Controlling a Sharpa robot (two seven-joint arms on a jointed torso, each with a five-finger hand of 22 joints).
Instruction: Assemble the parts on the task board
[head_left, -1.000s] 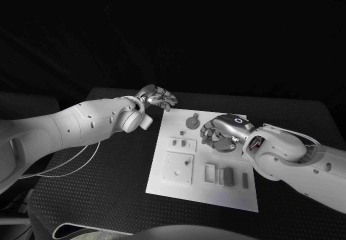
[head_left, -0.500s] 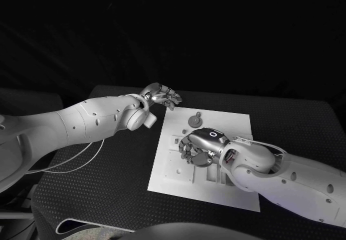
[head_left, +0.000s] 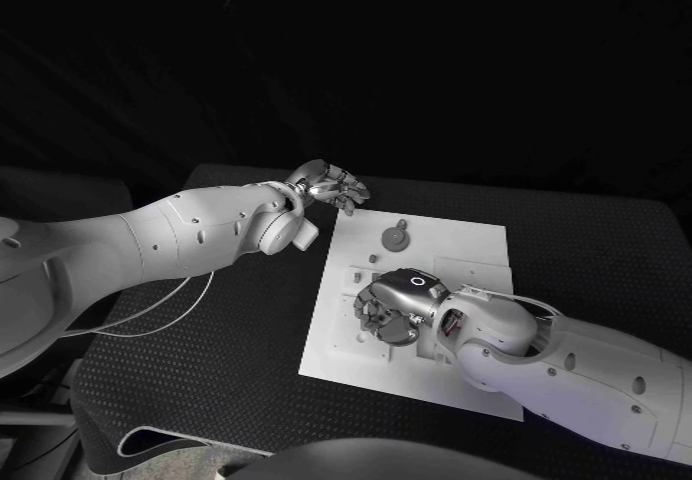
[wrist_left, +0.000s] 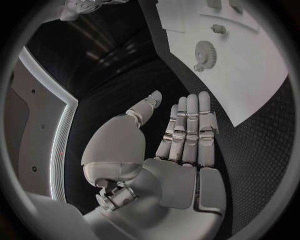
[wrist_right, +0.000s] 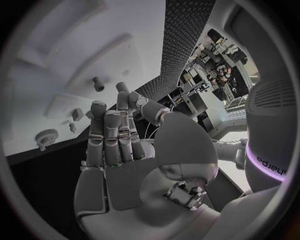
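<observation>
The white task board (head_left: 450, 243) lies in the middle of the black table. A round gear part (head_left: 395, 238) sits near its far edge, with a small peg (head_left: 369, 259) close by. My right hand (head_left: 395, 305) hovers low over the board's left-middle area with its fingers closed on a small part, hiding the parts beneath it. In the right wrist view the right hand (wrist_right: 122, 150) faces the board (wrist_right: 50, 65), the gear (wrist_right: 45, 136) and a peg (wrist_right: 98, 84). My left hand (head_left: 330, 185) hangs open beyond the board's far left corner. The left wrist view shows the left hand (wrist_left: 181, 150) flat and empty, with the gear (wrist_left: 204, 51) on the board (wrist_left: 256, 70).
A raised square block (head_left: 346, 338) lies on the board's near left, partly covered by my right hand. Black textured table (head_left: 216, 340) stretches left of the board. A thin cable (head_left: 152, 312) hangs under my left arm.
My right hand has moved across the board from its right-middle towards its left and nearer part. The left hand has stayed at the far left corner.
</observation>
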